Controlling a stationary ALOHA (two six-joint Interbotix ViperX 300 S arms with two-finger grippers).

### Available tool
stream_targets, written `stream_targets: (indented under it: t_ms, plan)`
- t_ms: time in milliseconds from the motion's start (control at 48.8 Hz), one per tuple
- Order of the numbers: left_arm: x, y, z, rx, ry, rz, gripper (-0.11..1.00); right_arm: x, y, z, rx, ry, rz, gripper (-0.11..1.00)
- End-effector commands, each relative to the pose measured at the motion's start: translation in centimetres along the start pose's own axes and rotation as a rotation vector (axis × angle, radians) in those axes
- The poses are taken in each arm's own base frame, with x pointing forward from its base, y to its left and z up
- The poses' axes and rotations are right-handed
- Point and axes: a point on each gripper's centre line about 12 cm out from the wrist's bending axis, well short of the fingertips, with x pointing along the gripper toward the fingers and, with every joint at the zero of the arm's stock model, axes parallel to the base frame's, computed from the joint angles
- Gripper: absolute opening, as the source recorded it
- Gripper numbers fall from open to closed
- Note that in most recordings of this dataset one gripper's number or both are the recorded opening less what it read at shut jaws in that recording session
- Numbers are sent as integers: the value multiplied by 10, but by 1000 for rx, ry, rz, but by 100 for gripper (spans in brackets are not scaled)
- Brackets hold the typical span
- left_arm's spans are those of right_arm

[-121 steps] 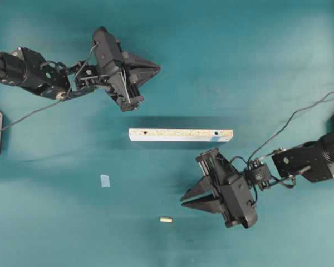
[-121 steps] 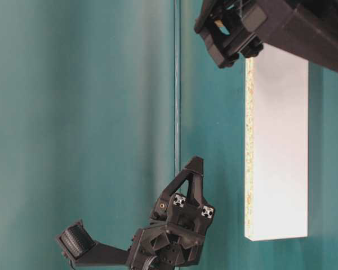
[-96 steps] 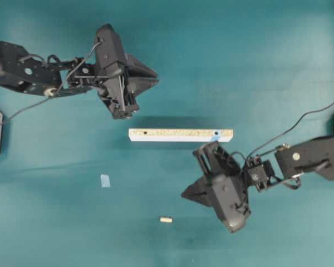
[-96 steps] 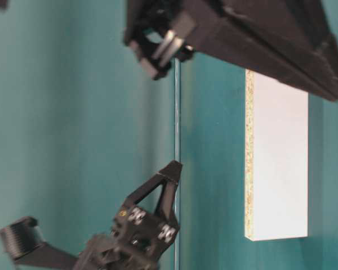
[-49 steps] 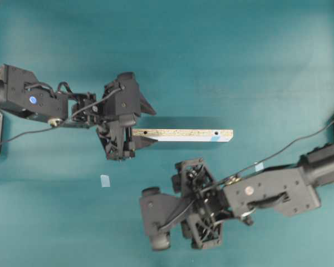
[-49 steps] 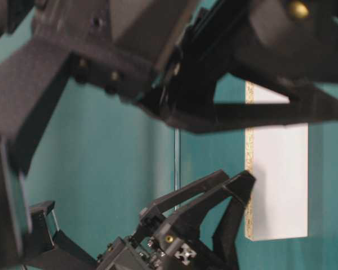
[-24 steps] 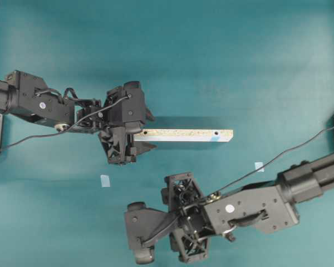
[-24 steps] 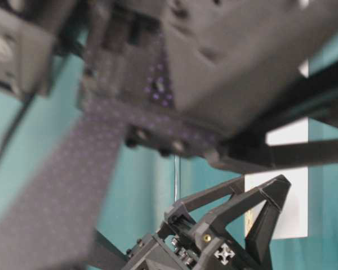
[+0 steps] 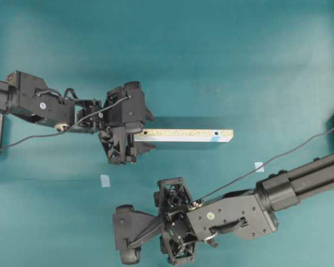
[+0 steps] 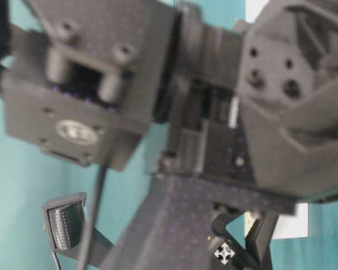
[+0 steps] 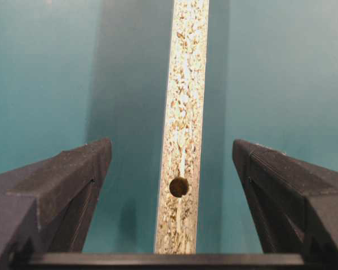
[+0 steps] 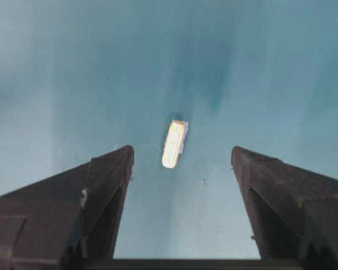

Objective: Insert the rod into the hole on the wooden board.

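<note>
The wooden board [image 9: 183,135] stands on edge across the middle of the table, speckled edge up. The hole [image 9: 216,133] with its light-blue mark is near the board's right end. My left gripper [image 9: 146,133] is open and straddles the board's left end, one finger on each side without touching. In the left wrist view the board [image 11: 185,112] runs between the jaws with the unmarked hole [image 11: 179,187]. My right gripper [image 12: 181,151] is open and points down over the rod [image 12: 174,143], which lies on the table just ahead of its fingertips. In the overhead view the right wrist [image 9: 175,225] hides the rod.
Two pale-blue tape squares lie on the table, one at the left [image 9: 104,180] and one at the right [image 9: 259,166]. The right arm [image 9: 278,192] stretches across the lower right. It also fills most of the table-level view [image 10: 158,112].
My right gripper has swung left and toward the front edge, over the rod, which is now covered in the overhead view. My left gripper moved over to the board's left end and opened, then stayed still.
</note>
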Motion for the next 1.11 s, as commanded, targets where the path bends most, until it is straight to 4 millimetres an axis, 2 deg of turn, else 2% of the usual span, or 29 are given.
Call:
stream_targets:
  t_ms: [0,369,655,901,1085]
  plan:
    - [-3,-1,13,5,-40,-3,96,-16,8,13,-3,-50,24,78]
    - [-3,-2,19,3,-53,-5,96,-3,3,12,4,-45,18,78]
    - [-3,-4,18,2,-52,-9,96,0,-6,18,24,-71,20,78]
    - [-2,-6,18,3,-50,-12,96,1,-7,18,26,-68,17,68]
    - [-3,-6,18,3,-52,-12,96,3,-7,17,31,-61,17,67]
